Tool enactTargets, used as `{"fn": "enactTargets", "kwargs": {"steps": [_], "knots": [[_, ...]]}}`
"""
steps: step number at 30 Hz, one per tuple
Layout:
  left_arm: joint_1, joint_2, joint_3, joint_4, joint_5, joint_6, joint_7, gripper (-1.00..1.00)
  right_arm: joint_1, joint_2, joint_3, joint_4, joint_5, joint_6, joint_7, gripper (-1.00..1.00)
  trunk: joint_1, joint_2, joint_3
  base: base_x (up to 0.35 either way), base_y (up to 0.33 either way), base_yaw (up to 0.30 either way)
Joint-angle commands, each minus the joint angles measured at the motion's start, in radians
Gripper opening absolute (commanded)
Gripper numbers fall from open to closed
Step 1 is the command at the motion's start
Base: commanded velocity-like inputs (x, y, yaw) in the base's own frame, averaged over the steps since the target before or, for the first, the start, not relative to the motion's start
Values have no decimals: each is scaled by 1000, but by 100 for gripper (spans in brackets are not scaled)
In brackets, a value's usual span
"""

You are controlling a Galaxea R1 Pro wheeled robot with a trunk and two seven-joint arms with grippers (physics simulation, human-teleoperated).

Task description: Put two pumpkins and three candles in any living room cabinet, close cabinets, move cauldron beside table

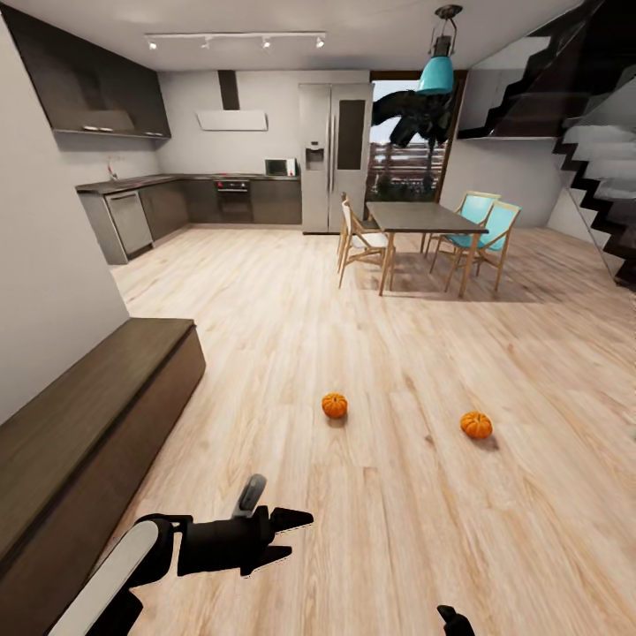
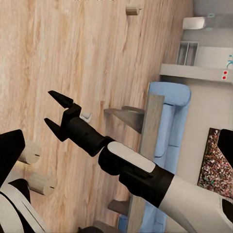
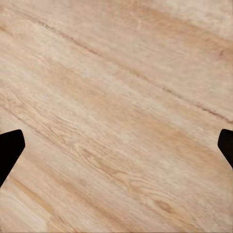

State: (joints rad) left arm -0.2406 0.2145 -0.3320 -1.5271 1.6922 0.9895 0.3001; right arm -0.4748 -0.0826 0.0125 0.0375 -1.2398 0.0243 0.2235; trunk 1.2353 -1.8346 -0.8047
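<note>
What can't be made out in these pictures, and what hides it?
1. Right gripper: head view, cut off by the bottom edge.
2. Cabinet: head view, cropped by the left edge; drawer seams too dark to read.
3. Nearest candle: left wrist view, partly behind a black finger.
4. Farthest candle: left wrist view, too small for detail.

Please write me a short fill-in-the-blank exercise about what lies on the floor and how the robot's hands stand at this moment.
1. The number of orange pumpkins lying on the wood floor is ____.
2. The left hand is holding ____.
3. The long dark cabinet stands on the robot's ____ side.
4. The fingers of the right hand are spread ____ above bare planks.

Missing words: two; nothing; left; open
</note>
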Motion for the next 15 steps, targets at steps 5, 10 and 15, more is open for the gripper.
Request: {"fn": "enactTargets", "kwargs": {"steps": [5, 10, 15], "knots": [[-2, 0, -1, -1, 11, 0, 10, 100, -2, 0, 2, 4, -7, 3, 8, 100, 0, 0, -1, 328, 0, -35], [-2, 0, -1, -1, 11, 0, 10, 100, -2, 0, 2, 4, -7, 3, 8, 100, 0, 0, -1, 329, 0, -4], [-2, 0, -2, -1, 11, 0, 10, 100, -2, 0, 2, 4, -7, 3, 8, 100, 0, 0, -1, 329, 0, 0]]}}
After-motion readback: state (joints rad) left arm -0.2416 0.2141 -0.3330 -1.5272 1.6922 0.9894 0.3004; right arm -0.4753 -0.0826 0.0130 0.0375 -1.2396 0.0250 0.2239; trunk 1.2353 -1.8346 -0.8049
